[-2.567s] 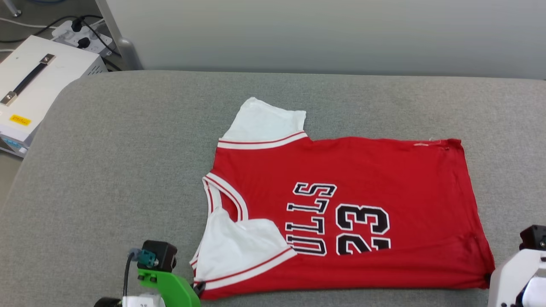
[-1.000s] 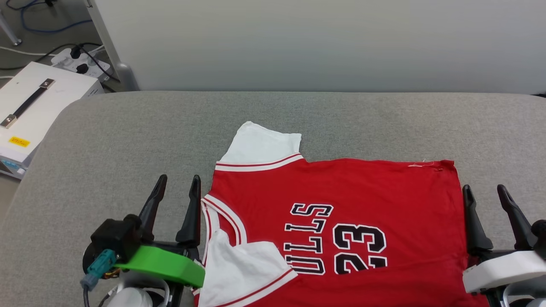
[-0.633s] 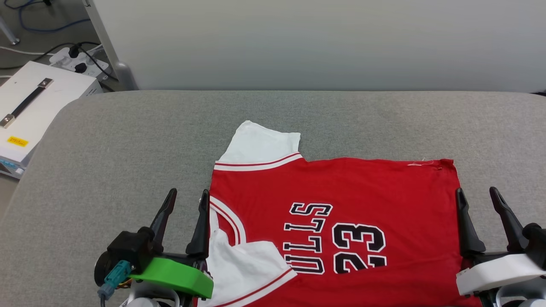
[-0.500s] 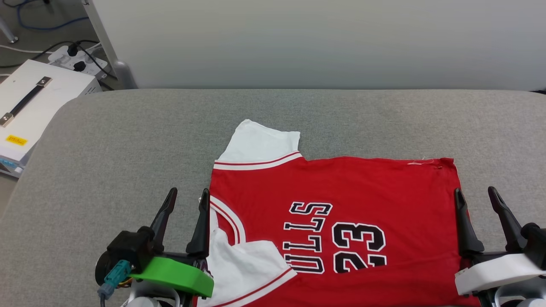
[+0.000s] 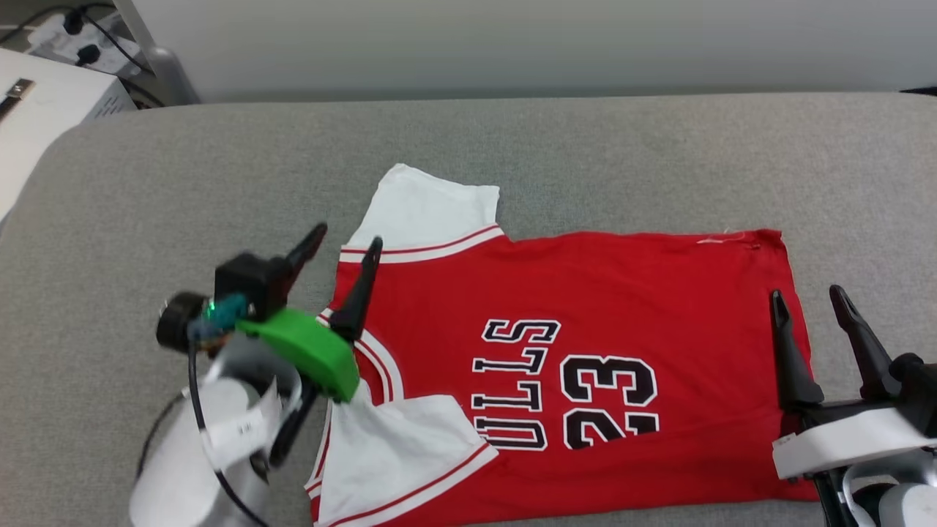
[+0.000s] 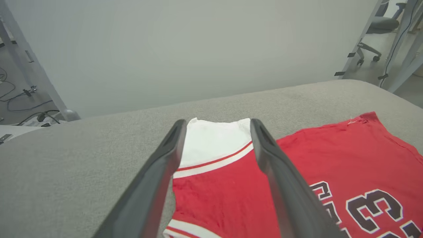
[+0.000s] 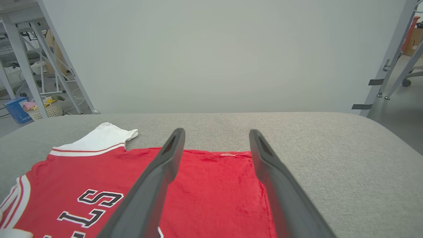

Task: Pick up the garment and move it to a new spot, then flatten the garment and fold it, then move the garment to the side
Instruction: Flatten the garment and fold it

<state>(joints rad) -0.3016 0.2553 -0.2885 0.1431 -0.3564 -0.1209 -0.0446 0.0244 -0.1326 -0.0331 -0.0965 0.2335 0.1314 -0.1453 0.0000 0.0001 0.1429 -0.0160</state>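
Nearest me, the garment lay front-up on the grey padded desk, collar left, hem right, near sleeve flopped over the chest. Both pincers were released and held nothing: left pincer over the far shoulder, right pincer at the hem edge. I read it as flatten/first fold; next I'd need to drop both and pinch shoulder and hem evenly. Left wrist view missed that flopped sleeve but had the far sleeve dead ahead; right wrist view added a basket on the floor beyond.
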